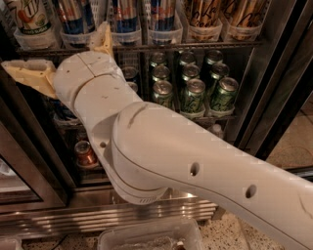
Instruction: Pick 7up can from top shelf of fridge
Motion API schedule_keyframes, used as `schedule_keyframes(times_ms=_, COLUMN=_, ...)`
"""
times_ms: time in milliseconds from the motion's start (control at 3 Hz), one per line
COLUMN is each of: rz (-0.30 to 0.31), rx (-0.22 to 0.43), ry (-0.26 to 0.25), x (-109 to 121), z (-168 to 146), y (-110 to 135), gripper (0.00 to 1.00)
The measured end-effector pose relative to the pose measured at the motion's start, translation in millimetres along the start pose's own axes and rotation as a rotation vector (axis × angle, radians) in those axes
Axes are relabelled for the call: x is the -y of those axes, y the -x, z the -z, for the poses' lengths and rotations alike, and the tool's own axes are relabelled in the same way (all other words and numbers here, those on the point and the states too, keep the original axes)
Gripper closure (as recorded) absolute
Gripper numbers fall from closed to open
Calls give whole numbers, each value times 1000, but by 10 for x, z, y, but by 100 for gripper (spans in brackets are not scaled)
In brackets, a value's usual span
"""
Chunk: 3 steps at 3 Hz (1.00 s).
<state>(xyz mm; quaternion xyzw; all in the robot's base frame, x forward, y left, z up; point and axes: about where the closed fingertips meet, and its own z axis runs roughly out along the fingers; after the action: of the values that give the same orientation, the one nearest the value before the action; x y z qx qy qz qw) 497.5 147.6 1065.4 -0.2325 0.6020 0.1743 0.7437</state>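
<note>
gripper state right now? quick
Gripper: open, holding nothing, fingers spread just under the top shelf, near the 7up can.

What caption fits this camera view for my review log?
Arm extended in front of the fridge, gripper open below the 7up can on the top shelf.

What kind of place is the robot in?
Likely a shop or break-room drinks corner. A big fridge has its top shelf lined with bins of tall cans, a 7up can among them, and green cans below. The end effector hangs open at that shelf's left.
</note>
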Motion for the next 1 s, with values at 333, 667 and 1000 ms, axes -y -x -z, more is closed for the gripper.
schedule_keyframes(times_ms=333, rz=-6, rx=6, ry=9, x=-33, z=-14, y=24, gripper=0)
schedule_keyframes(times_ms=667, rz=-10, rx=11, ry=20, x=-82, z=-33, y=42, gripper=0)
schedule_keyframes(times_ms=1000, rz=-55, rx=-18, ry=28, x=-162, z=-87, y=-27, gripper=0)
